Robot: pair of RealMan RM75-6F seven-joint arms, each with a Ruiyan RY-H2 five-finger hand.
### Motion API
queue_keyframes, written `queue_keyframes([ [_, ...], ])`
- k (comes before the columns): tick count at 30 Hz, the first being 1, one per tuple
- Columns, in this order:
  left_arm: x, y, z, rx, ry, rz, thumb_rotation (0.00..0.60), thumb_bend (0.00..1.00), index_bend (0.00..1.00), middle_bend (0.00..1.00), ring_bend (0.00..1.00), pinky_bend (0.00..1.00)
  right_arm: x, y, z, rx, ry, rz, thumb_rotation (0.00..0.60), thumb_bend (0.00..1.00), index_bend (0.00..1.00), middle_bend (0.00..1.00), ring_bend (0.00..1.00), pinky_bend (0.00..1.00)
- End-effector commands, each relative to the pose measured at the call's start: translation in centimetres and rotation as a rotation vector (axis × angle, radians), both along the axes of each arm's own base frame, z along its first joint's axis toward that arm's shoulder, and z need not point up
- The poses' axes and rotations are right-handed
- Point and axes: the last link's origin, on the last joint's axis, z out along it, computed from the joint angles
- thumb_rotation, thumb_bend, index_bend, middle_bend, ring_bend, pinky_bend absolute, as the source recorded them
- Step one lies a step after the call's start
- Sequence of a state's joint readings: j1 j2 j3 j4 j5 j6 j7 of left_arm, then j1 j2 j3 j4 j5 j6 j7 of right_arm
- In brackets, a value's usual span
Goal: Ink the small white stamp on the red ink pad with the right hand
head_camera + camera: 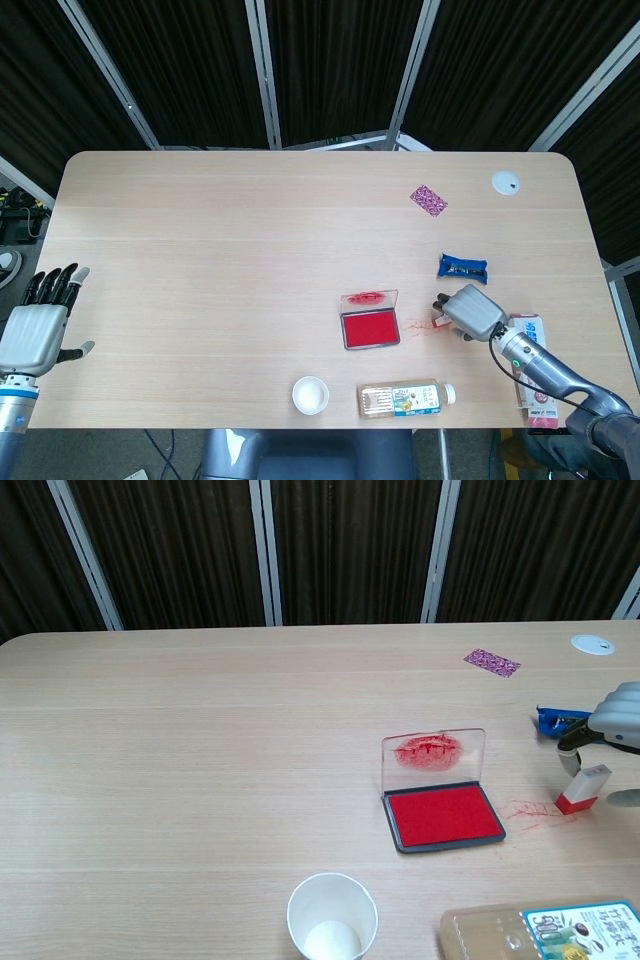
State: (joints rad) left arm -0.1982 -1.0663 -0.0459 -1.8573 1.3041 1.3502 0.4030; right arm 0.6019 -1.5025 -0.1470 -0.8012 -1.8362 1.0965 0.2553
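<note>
chest view: boxy white stamp (583,787), red base.

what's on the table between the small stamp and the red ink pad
Only red ink smears on bare wood lie between the stamp and the ink pad, clearest in the chest view.

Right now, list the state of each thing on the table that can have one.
Ink pad: open, lid upright, red smears on it.
Stamp: upright on the table, red end down, right hand closing over its top; grip unclear.
Cup: upright, empty.
Bottle: lying on its side, capped.
Blue packet: lying flat.
Left hand: open, over the table's edge.
</note>
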Motion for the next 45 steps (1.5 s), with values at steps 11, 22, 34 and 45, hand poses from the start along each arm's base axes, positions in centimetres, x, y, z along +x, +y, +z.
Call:
queue_keyframes([
  [11, 0.0, 0.0, 0.0, -0.001, -0.002, -0.001, 0.600, 0.00, 0.00, 0.00, 0.00, 0.00, -0.2, -0.2, -0.3, -0.004, -0.015, -0.005, 0.600, 0.33, 0.49, 0.45, 0.80, 1.00],
  [22, 0.0, -0.1, -0.1, -0.002, 0.000, -0.003, 0.600, 0.00, 0.00, 0.00, 0.00, 0.00, 0.1, 0.0, -0.5, -0.009, -0.083, -0.011, 0.600, 0.48, 0.58, 0.54, 0.82, 1.00],
  [34, 0.1, -0.2, -0.1, -0.005, 0.001, -0.006, 0.600, 0.00, 0.00, 0.00, 0.00, 0.00, 2.7, 0.4, 0.3, -0.014, -0.239, 0.053, 0.600, 0.50, 0.59, 0.55, 0.82, 1.00],
  [45, 0.0, -0.2, -0.2, -0.010, 0.002, -0.004, 0.600, 0.00, 0.00, 0.00, 0.00, 0.00, 7.7, 1.1, -0.5, 0.091, -0.325, 0.277, 0.600, 0.53, 0.59, 0.56, 0.82, 1.00],
])
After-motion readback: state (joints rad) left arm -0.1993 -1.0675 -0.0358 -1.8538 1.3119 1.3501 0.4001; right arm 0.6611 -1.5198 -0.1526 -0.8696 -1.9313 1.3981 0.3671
